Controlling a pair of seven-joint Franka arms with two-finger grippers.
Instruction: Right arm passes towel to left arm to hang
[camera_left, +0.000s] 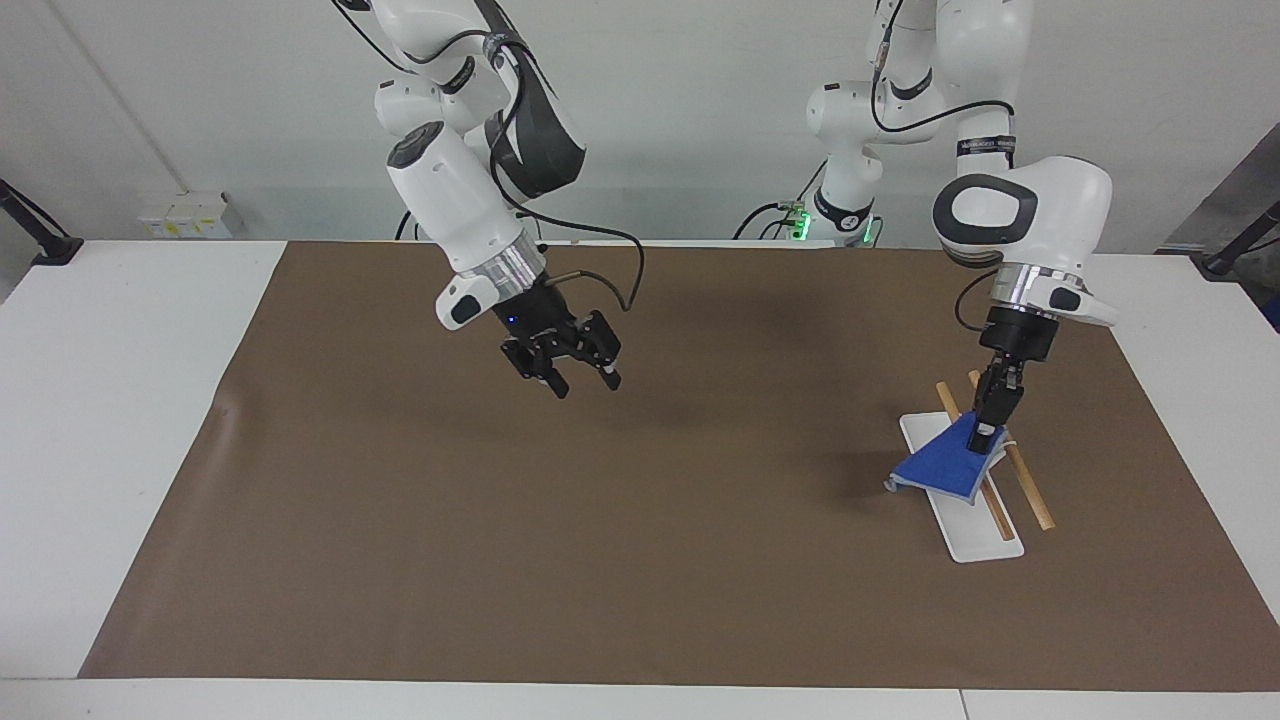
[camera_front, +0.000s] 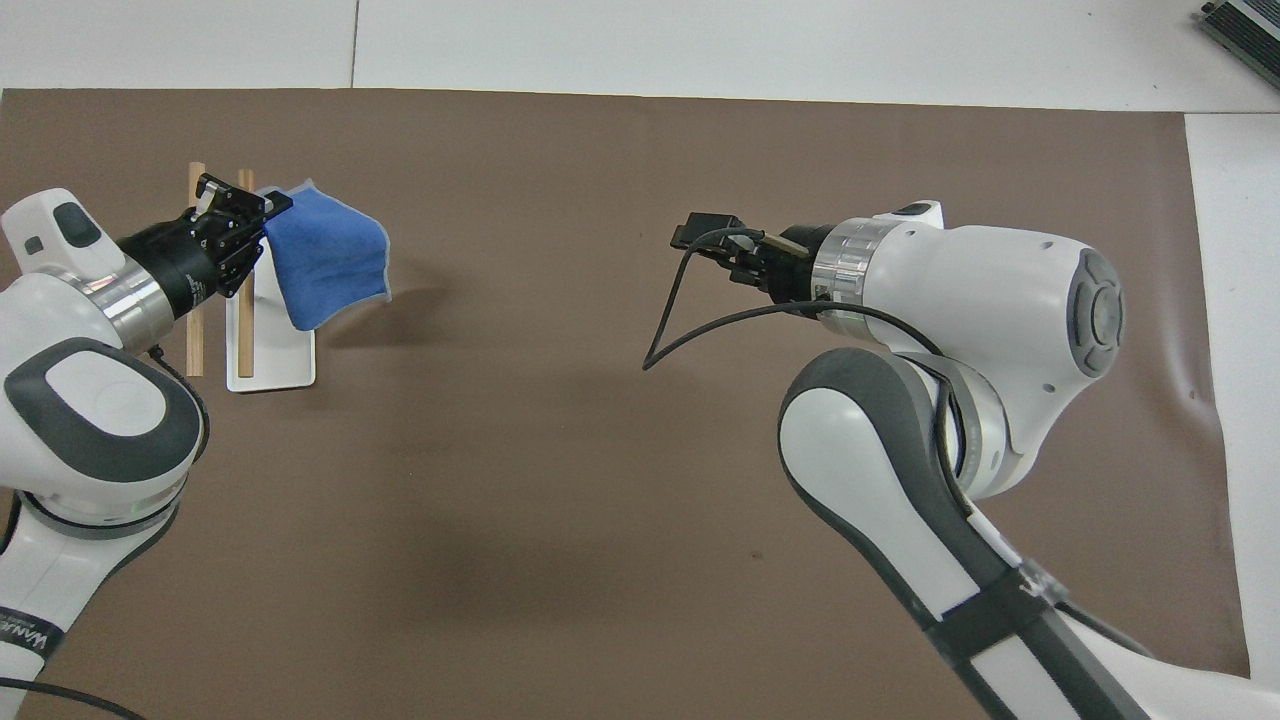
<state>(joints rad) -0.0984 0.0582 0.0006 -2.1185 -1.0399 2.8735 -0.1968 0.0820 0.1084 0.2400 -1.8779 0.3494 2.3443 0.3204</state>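
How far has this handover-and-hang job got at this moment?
Handover looks done: the left gripper alone holds the bright blue cloth towel, while the right gripper is open over the brown mat. In hand: the towel hangs over the white rack with wooden rods. Left: draping it on a rod and releasing.
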